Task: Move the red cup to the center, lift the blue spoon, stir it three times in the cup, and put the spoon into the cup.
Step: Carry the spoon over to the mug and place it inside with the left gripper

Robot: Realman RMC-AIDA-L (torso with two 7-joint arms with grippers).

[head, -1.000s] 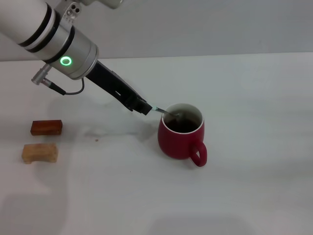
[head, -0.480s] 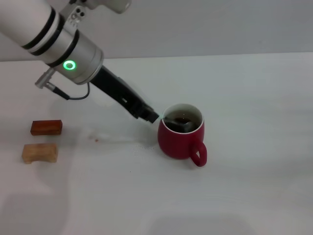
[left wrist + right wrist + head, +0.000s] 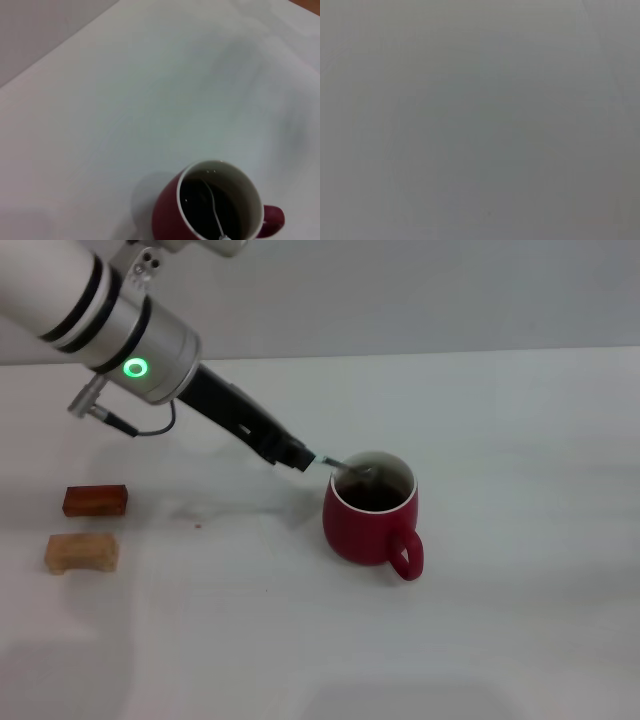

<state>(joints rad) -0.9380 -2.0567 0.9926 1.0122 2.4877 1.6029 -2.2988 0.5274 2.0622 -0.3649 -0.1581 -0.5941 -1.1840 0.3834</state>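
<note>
The red cup (image 3: 368, 520) stands on the white table near the middle, handle toward the front right, dark liquid inside. My left gripper (image 3: 300, 461) hangs just left of its rim, shut on the handle of the blue spoon (image 3: 341, 467). The spoon slants down over the rim with its metal bowl in the liquid. In the left wrist view the red cup (image 3: 170, 210) shows from above with the thin spoon (image 3: 214, 207) lying in the dark liquid. The right gripper is out of view; its wrist view is plain grey.
Two small wooden blocks lie at the left: a reddish-brown one (image 3: 95, 500) and a pale one (image 3: 81, 552) in front of it. The white tabletop (image 3: 520, 440) stretches right and front of the cup. A grey wall runs behind the table.
The left gripper dipped closer to the cup's rim half a second ago, then drew back up and left. The spoon's end shifted inside the cup with it. The cup stayed put.
</note>
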